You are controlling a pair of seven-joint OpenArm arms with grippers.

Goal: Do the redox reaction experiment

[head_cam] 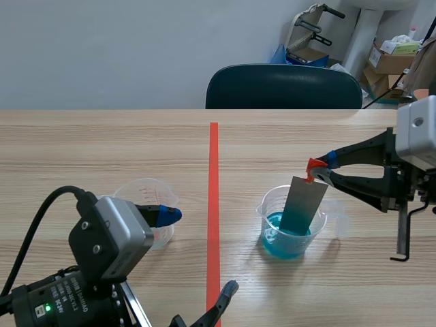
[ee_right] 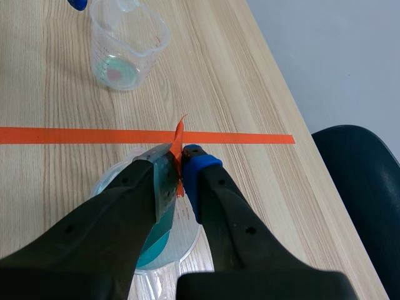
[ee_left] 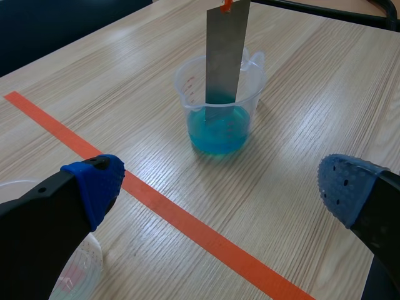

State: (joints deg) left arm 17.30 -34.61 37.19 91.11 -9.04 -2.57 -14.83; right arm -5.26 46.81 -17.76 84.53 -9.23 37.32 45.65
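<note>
Metal strip [head_cam: 304,204] hangs from my right claw [head_cam: 325,167], which is clenched on the strip's upper end, right at a scrap of orange tape [head_cam: 313,164]. Directly below that claw, the strip's lower end stands in the blue liquid [head_cam: 276,240] of a clear measuring beaker [head_cam: 267,208], slightly tilted.

I judge the strip to be thin, stiff and light. Its smooth faces would be slippery once wet, so the dry top end, pinched flat between the pads, looks like the right place to hold it. The beaker looks like light plastic. A sideways drag of the strip against its wall could tip it and spill the liquid, so I would move straight up or down only.

My left claw [ee_left: 222,187] is released, its fingers spread wide. A second clear beaker [head_cam: 143,194] sits just beside one of its blue pads [head_cam: 167,215], well apart from the filled one.

The counter [head_cam: 102,150] is pale wood grain, flat and smooth, and an orange-red line runs across it between the two claws. Beyond the counter's far edge stands a dark chair [head_cam: 283,85] against a plain wall. Cardboard boxes [head_cam: 392,58] are stacked in the corner behind the right arm.
</note>
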